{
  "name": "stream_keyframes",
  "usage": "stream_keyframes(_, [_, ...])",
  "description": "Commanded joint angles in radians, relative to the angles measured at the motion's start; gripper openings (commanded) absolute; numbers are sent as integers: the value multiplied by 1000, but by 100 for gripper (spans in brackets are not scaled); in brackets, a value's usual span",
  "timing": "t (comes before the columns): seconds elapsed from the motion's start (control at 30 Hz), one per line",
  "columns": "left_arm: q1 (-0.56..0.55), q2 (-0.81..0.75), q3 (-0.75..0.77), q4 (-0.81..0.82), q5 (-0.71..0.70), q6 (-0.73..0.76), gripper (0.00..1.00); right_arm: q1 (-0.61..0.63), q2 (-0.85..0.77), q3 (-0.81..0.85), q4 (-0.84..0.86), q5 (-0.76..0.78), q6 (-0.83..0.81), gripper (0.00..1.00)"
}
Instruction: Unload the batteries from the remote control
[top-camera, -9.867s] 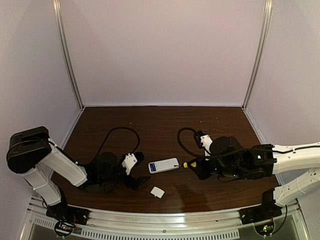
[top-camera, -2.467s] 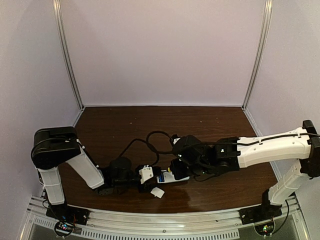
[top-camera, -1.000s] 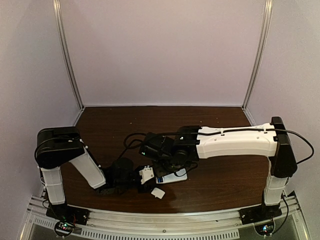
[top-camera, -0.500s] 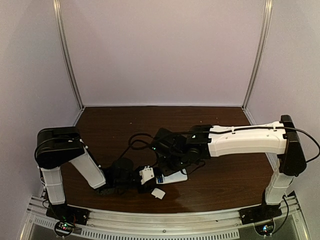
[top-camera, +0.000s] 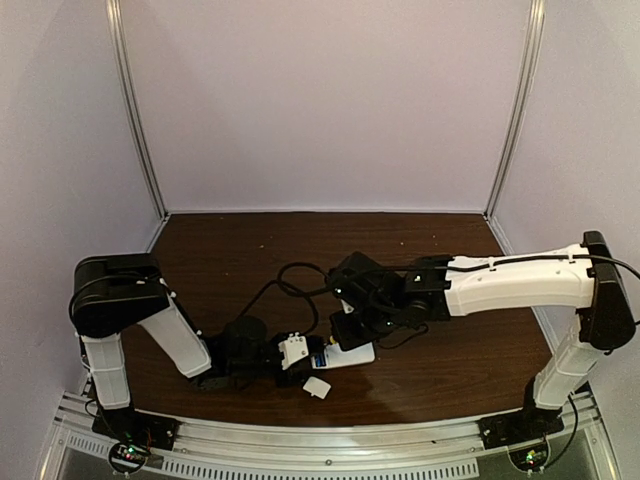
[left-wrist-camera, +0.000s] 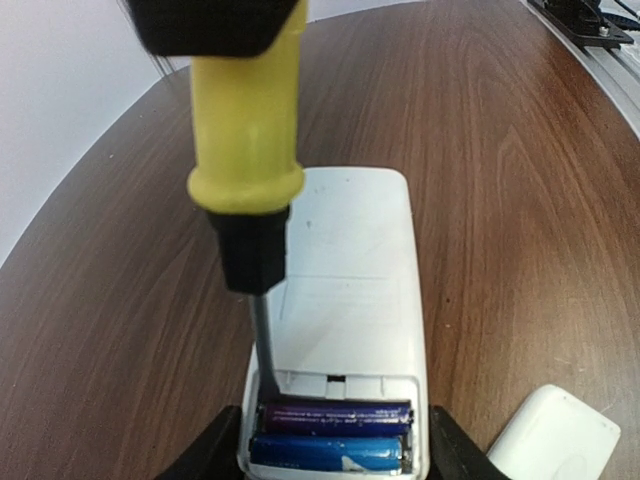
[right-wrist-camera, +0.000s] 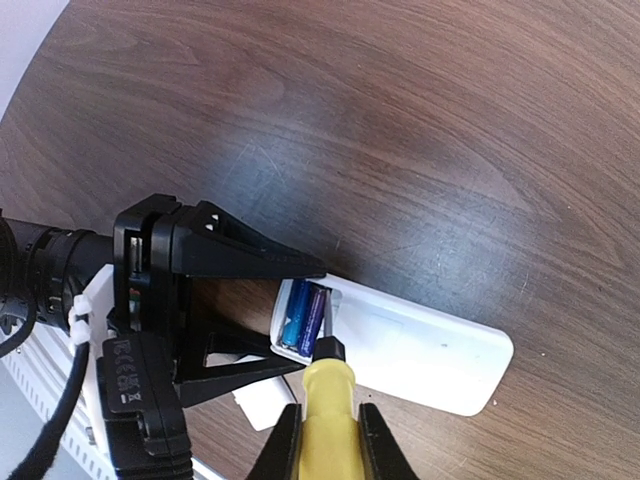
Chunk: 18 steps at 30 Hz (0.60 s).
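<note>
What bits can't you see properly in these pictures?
- Tip of the screwdriver: in the left wrist view it vanishes beside the batteries. In the right wrist view the shaft shows beyond the handle, down to the batteries.
- The screwdriver in the top view: hidden under the right arm.
- Near end of the remote: cut off by the left wrist view's bottom edge.
- Part of the white cover: cut off by that view's corner.
- Battery labels: too blurred everywhere.

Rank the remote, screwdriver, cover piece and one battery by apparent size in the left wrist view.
remote
screwdriver, nearer the camera, so inflated
cover piece, partly cropped; roughly level with a battery
</note>
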Motion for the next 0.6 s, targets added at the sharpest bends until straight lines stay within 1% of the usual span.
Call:
stream_keyframes(0.0, [-6, -3, -1, 120, 38, 24, 23, -6, -40, -55, 56, -110, -19, 0])
stream_keyframes(0.1, [-7, -4, -13, 145, 51, 23, 23, -14, -87, -101, 111, -169, -33, 0])
stream_keyframes(0.3, [-7, -7, -45, 210, 78, 22, 23, -38, -181, -230, 236, -232, -14, 0])
stream_keyframes(0.4, [-6, -7, -47, 210, 79, 22, 23, -42, -197, -246, 228, -213, -2, 0])
stream_keyframes(0.57, [-6, -7, -40, 200, 75, 22, 23, -41, -183, -225, 198, -176, 8, 0])
